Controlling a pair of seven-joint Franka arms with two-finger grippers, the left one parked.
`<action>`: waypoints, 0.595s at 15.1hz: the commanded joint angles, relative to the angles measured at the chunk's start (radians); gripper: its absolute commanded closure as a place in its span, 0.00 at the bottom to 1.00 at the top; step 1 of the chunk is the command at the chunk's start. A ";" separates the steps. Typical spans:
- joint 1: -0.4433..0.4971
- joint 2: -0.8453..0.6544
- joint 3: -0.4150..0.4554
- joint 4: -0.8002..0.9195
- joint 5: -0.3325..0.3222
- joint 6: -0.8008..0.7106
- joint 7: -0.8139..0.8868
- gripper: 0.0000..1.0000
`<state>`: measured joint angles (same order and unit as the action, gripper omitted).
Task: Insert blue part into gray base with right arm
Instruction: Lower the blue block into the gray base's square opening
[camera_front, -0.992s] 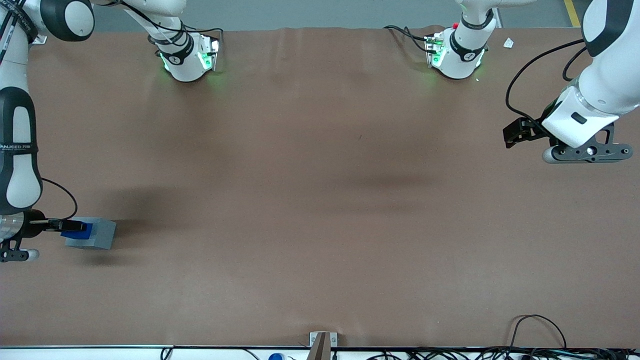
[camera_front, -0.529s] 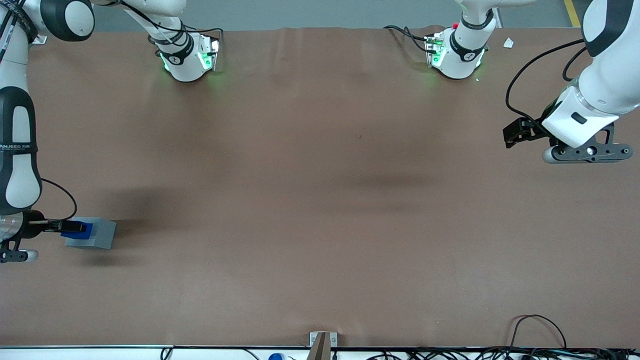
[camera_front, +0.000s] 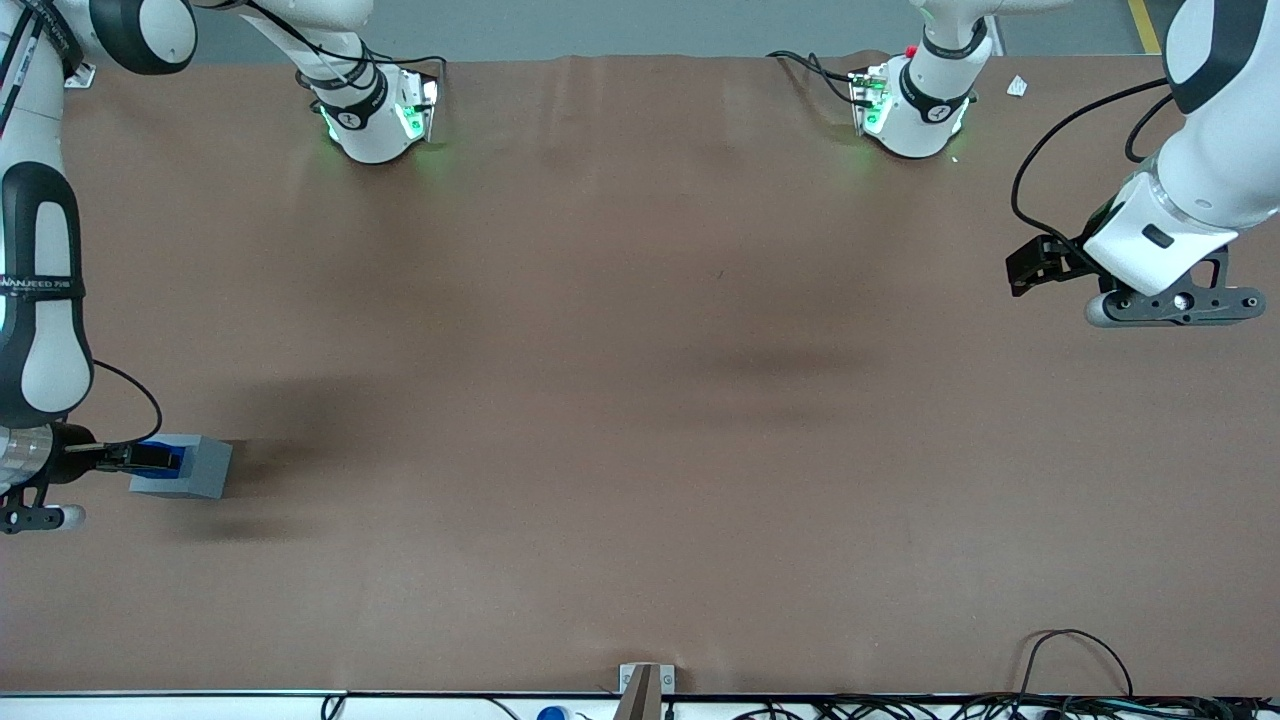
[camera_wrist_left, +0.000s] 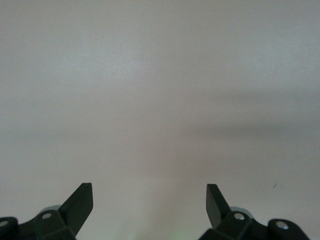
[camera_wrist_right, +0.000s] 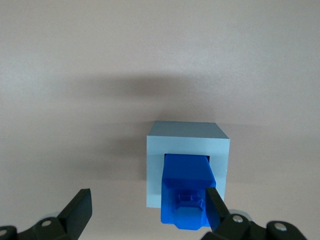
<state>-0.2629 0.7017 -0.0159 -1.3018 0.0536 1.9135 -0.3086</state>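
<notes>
The blue part (camera_wrist_right: 186, 192) stands in the square hole of the gray base (camera_wrist_right: 187, 132) and sticks up out of it. My right arm's gripper (camera_wrist_right: 147, 192) is open above them. One of its fingers (camera_wrist_right: 214, 200) is right beside the blue part; the other (camera_wrist_right: 80, 202) is well apart from it, over bare table. In the front view the gray base (camera_front: 200, 470) sits near the working arm's end of the table, with the blue part (camera_front: 166, 457) in its top and the gripper (camera_front: 135, 458) reaching in over it.
The brown table mat (camera_front: 640, 400) stretches toward the parked arm's end. Two arm bases (camera_front: 375, 110) (camera_front: 915, 105) stand along the edge farthest from the front camera. Cables (camera_front: 1080, 660) lie at the near edge.
The blue part still stands as before in the gray base. The right arm and its gripper have shifted slightly toward the front camera.
</notes>
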 joint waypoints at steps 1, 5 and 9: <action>0.011 -0.039 -0.001 -0.020 -0.053 -0.008 0.045 0.00; 0.027 -0.059 -0.001 -0.024 -0.058 -0.013 0.086 0.00; 0.054 -0.128 0.001 -0.042 -0.058 -0.068 0.233 0.00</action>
<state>-0.2231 0.6416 -0.0159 -1.3010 0.0127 1.8748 -0.1687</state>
